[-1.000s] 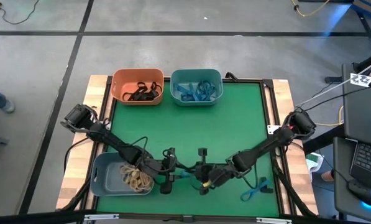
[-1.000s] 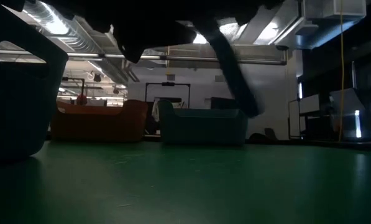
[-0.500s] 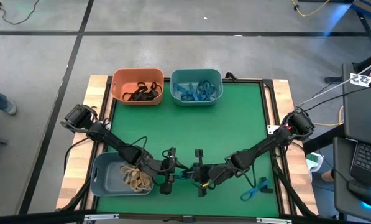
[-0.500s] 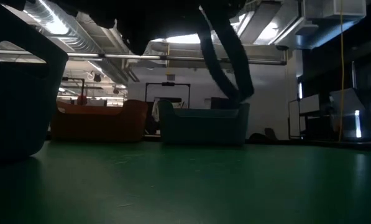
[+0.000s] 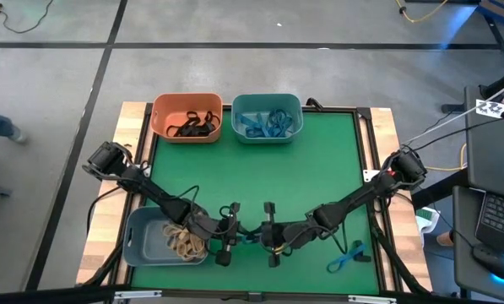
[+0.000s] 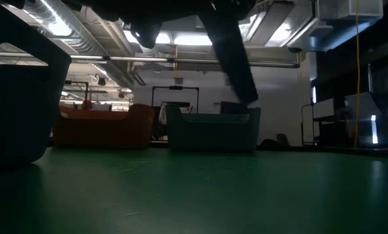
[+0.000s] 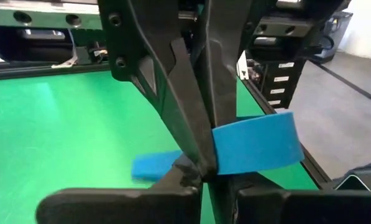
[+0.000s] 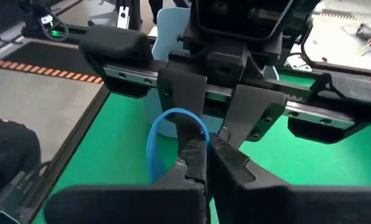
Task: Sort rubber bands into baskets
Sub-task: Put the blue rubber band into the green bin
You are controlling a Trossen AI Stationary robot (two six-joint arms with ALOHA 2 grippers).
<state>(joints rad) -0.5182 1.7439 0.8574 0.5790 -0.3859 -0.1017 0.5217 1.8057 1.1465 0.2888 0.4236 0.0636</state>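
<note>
Starting at the left edge of the green table [image 5: 319,169]: the grey-blue basket [image 5: 142,241] sits in the near-left corner with a heap of tan rubber bands [image 5: 184,243] in it. The left arm runs down over that corner, and the left gripper [image 5: 232,234] ends up just right of the basket, near the front edge. Its fingers are pinched shut on a blue rubber band [image 7: 253,146], which in the left wrist view sticks out past the fingertips as a flat blue strip.

Right next to it, basically nose to nose, is the right gripper [image 5: 267,236]. Its fingers are closed tight too, and the right wrist view shows the blue loop [image 8: 173,134] arching up right at the tips, so both grippers look to have hold of the same band, though from overhead it's only a tiny blue speck between them and I can't be totally sure.

Further right, 1 more blue band [image 5: 344,257] lies loose on the mat near the front-right corner, well apart from both grippers.

At the back of the table, the orange basket [image 5: 186,103] holds black bands [image 5: 194,125], and just beside it on the right the teal basket [image 5: 267,101] holds blue bands [image 5: 268,123]. From table height you just see those 2 baskets far off with dark arm shapes overhead
</note>
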